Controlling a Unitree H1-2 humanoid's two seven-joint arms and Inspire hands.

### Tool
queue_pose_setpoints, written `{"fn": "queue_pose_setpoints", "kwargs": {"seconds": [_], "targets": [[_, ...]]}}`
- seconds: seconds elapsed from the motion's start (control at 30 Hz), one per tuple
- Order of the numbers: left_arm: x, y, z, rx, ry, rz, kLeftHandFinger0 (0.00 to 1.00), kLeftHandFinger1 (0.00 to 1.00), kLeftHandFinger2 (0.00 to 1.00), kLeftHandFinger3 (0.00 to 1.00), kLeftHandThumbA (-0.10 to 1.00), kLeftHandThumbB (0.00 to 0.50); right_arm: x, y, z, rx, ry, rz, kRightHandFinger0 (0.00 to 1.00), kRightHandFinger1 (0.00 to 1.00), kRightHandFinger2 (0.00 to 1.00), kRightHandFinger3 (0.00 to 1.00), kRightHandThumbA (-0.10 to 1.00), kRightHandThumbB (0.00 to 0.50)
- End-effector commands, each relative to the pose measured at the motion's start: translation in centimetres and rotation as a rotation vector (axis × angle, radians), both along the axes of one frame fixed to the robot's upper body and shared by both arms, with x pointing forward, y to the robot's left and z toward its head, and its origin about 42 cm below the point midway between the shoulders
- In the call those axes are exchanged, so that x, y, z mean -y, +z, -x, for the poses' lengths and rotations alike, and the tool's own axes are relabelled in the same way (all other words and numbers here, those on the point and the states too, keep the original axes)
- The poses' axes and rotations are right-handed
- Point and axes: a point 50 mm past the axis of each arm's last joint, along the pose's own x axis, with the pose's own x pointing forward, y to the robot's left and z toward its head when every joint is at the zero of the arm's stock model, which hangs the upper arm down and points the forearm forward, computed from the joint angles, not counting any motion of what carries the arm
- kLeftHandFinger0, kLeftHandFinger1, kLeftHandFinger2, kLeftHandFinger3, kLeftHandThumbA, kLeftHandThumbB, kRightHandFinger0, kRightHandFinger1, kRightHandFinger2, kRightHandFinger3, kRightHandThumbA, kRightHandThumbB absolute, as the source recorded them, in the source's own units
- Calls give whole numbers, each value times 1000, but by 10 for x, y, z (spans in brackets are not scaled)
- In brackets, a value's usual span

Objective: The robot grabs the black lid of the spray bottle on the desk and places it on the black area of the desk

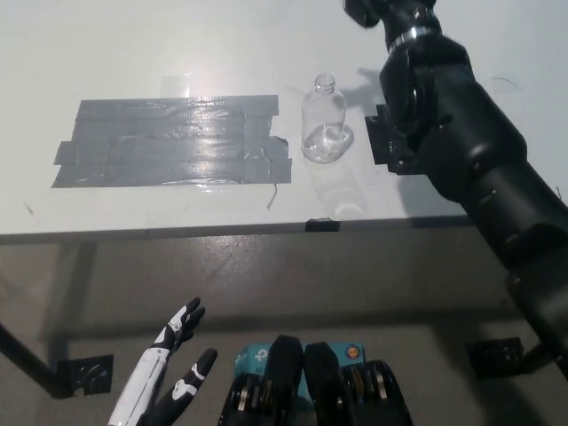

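The white left robot hand (169, 373) is hanging low at the bottom left, below the table edge and over the floor, with its fingers spread apart and nothing in them.

Up on the white table (133, 44), a wide patch of dark tape (169, 142) is lying flat on the left half, made of overlapping strips with ragged ends and a glare streak across the middle. This patch is grey, not the black area, and nothing is resting on it.

Just beside the right end of the tape, a clear bottle (325, 124) is standing upright. Its neck is open and bare, with no lid on it, and light is glinting off its rounded base. The bottle is standing close to the tape but apart from it.

To the right of the bottle, the black right arm (461, 151) is reaching up from the bottom right corner across the table edge. The right robot hand (382, 11) is sitting at the very top edge, mostly cut off, so how far it is closed cannot be told. The black lid is not showing anywhere in the frame, so its place cannot be told either.
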Motion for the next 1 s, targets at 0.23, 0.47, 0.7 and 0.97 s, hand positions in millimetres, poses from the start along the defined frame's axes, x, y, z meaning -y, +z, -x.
{"fn": "queue_pose_setpoints", "kwargs": {"seconds": [0.23,0.47,0.7,0.97], "targets": [[-3,8,0,35,-14,-3,1000,1000,1000,1000,851,6,52,92,6,130,-4,-228,0,211,564,667,11,57],[-6,8,2,38,-4,-4,1000,1000,1000,1000,843,0,112,76,4,80,-105,-419,0,82,454,423,-3,54],[-11,6,8,28,18,12,1000,1000,1000,1000,837,3,141,5,-5,-14,-127,-424,0,90,432,407,2,51],[-17,5,10,30,35,7,1000,1000,1000,1000,860,5,123,-80,-1,-172,-178,-365,0,73,412,373,132,32]]}}
